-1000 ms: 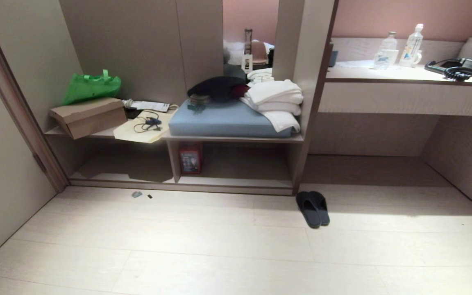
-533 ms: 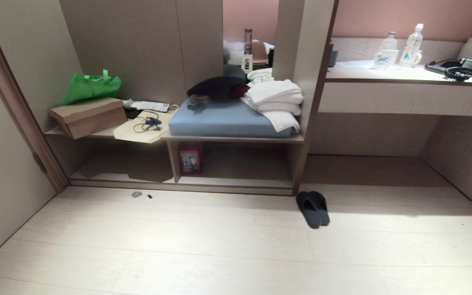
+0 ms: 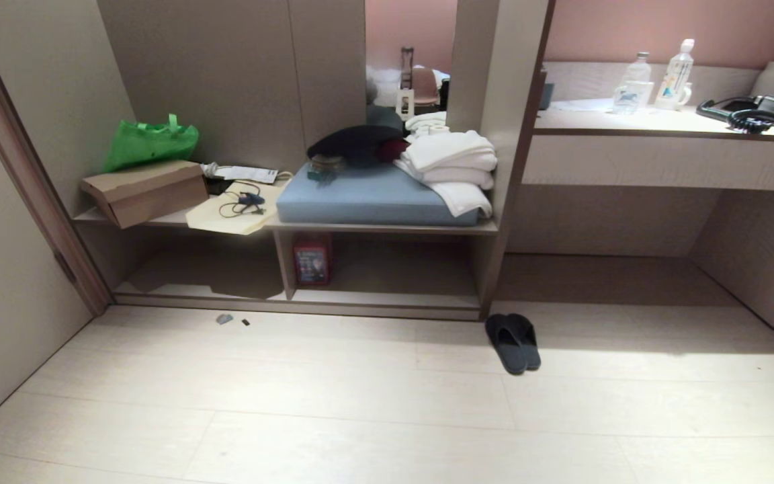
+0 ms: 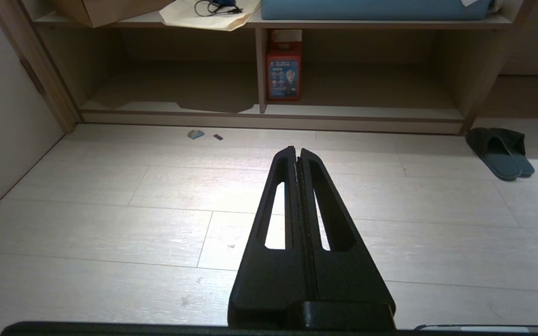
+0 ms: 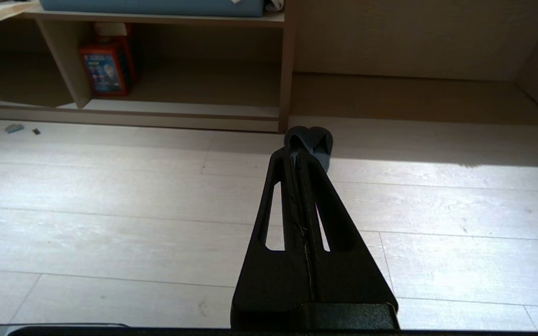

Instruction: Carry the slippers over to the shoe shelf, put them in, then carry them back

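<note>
Head view shows neither arm; the slippers point(image 3: 512, 343) lie as a pair, touching side by side, on the pale floor point(image 3: 360, 417) right of centre, just in front of the upright panel that ends the shoe shelf point(image 3: 373, 299). The shoe shelf runs low across the middle of the frame, with a vertical divider and a red box point(image 3: 312, 261) standing just right of that divider. Above it a blue cushion point(image 3: 367, 195), folded white towels point(image 3: 451, 168), a cardboard box point(image 3: 145, 191) and a green bag point(image 3: 150, 142) rest on the upper board.

In the left wrist view the left pincer point(image 4: 297, 156) reaches out low over the floor, pointing toward the shelf, its two black fingers clenched together on nothing; the slippers point(image 4: 500, 147) sit together at the right edge.

In the right wrist view the right pincer point(image 5: 295, 155) is likewise stretched forward and clenched empty, its tip lined up in the frame with the slippers point(image 5: 313, 142) lying beyond it.
</note>
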